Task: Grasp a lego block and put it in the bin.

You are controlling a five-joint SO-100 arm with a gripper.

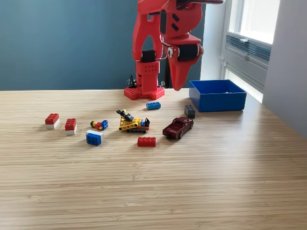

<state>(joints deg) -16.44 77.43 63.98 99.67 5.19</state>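
Red arm (163,43) is folded up at the far edge of the desk (153,191), its jaws (180,79) pointing down, closed to a single tip, nothing in them. Just right of it in the exterior view sits the blue bin (218,98). Blocks are scattered nearer: a blue one (153,105) by the base, a dark grey one (190,111) just beside the bin, a red one (146,141) next to the dark red car (178,127). A yellow digger (132,122) sits mid-desk; red-and-white blocks (61,122) lie far left.
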